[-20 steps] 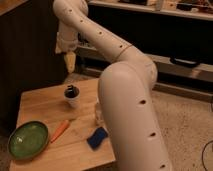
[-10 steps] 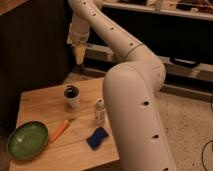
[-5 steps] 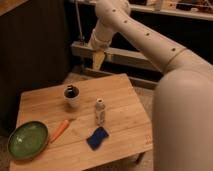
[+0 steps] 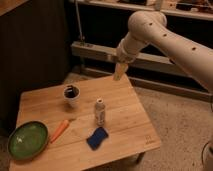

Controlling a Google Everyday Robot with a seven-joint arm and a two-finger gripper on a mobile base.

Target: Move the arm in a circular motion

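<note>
Arm (image 4: 165, 35) holds its claw (image 4: 118, 73) above the far edge of the table (image 4: 131, 116).

Large white robot arm (image 4: 167, 35) of thick rounded segments with small dark holes enters from upper right. Its narrow beige gripper (image 4: 118, 71) points down, over the far edge of the light wooden table (image 4: 129, 125), touching nothing.

On the table:
- Small white cup (image 4: 71, 94) with dark contents, far left of centre.
- Small white bottle (image 4: 100, 111), upright, mid-table.
- Dark blue sponge (image 4: 97, 138), just in front of the bottle.
- Orange carrot (image 4: 59, 131), lying beside the round green plate (image 4: 27, 140) at the near left corner.
</note>
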